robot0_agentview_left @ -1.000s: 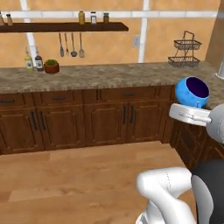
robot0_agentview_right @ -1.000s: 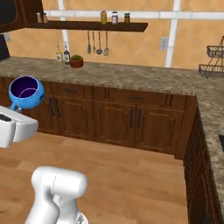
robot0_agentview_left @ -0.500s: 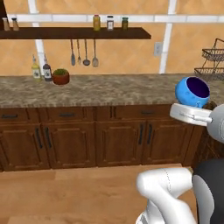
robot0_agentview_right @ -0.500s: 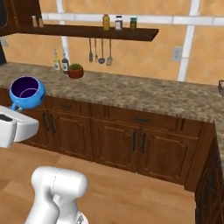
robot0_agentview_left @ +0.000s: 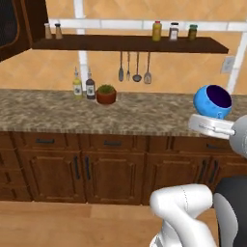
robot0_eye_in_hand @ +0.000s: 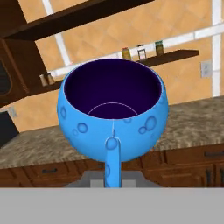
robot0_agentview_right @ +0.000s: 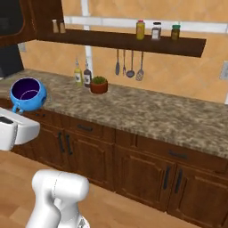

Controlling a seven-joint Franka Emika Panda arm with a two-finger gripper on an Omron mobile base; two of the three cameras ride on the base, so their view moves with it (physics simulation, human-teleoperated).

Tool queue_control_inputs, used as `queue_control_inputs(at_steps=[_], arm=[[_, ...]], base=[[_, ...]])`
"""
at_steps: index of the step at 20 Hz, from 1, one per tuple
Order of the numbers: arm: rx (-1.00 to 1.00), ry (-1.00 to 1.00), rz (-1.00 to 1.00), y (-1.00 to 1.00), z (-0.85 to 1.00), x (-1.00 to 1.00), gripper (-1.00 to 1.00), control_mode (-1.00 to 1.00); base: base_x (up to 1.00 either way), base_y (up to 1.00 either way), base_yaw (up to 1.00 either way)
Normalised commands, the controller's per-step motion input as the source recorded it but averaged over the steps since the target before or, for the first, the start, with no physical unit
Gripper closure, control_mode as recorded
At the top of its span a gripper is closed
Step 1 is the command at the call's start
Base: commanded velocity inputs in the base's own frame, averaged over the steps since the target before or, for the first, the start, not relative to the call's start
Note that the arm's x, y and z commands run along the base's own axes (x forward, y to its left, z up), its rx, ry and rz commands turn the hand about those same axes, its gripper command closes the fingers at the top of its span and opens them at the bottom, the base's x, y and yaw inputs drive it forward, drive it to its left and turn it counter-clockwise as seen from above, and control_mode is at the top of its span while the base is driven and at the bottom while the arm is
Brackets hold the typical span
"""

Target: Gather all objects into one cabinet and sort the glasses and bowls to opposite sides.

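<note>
The blue mug (robot0_agentview_left: 212, 102) is held up in the air by the gripper (robot0_agentview_left: 208, 126), well above the floor and in front of the granite counter (robot0_agentview_left: 96, 116). The jaws are clenched on the mug's handle; fingertips themselves are hidden under it in the hand view, so exact contact pt cannot be seen. Mug is tilted, dark purple inside facing up and back toward the robot, w/ nothing inside.

On the counter, near the wall: two bottles (robot0_agentview_left: 83, 85) and just beside them a small potted plant (robot0_agentview_left: 105, 93). Above hangs a row of utensils (robot0_agentview_left: 133, 67) under a dark shelf (robot0_agentview_left: 130, 44) w/ spice jars (robot0_agentview_left: 173, 32). Part of the wall cabinet (robot0_agentview_left: 14, 24) shows at upper left.
</note>
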Motion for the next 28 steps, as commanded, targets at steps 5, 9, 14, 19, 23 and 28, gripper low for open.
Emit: queue_control_inputs(at_steps=[5,9,14,19,23,28], arm=[[0.0,0.0,0.0,0.0,0.0,0.0,1.0,1.0],[0.0,0.0,0.0,0.0,0.0,0.0,1.0,1.0],[0.0,0.0,0.0,0.0,0.0,0.0,1.0,1.0],[0.0,0.0,0.0,0.0,0.0,0.0,1.0,1.0],[0.0,0.0,0.0,0.0,0.0,0.0,1.0,1.0],[0.0,0.0,0.0,0.0,0.0,0.0,1.0,1.0]], base=[[1.0,0.51,0.23],[0.53,0.47,0.2],[-0.44,0.57,0.35],[-0.82,0.59,0.57],[-0.05,0.08,0.73],[0.07,0.03,0.81]])
